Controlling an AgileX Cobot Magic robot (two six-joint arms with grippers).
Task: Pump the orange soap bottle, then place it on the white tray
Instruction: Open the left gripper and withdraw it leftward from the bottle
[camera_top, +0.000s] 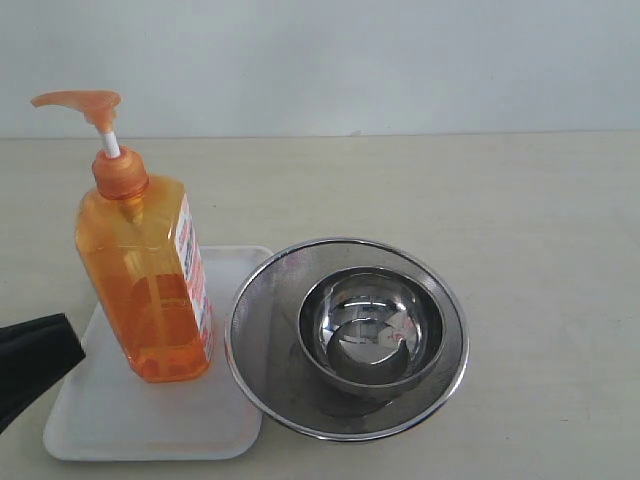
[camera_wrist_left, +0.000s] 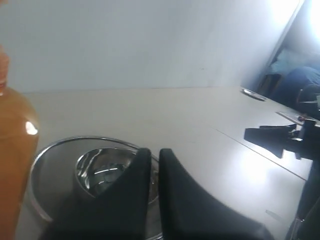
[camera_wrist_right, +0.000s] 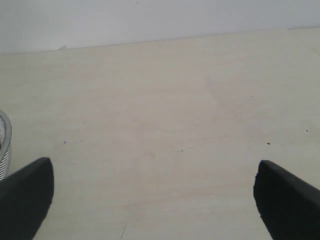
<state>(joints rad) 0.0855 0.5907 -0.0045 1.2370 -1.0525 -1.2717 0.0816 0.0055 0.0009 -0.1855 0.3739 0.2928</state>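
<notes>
Shut and empty at 8 o'clock, left jaws sit apart from the orange soap bottle (camera_top: 150, 290) standing upright on the white tray (camera_top: 130, 420), so placing looks done, pumping perhaps too; right jaws gape wide.

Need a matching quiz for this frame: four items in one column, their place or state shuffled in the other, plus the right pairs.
Column 1
1. orange soap bottle
2. steel bowl
3. left gripper
4. right gripper

Column 2
A. inside the mesh strainer
B. open, above bare table
C. upright on the white tray
D. shut, holding nothing

Pairs: 1-C, 2-A, 3-D, 4-B
</notes>
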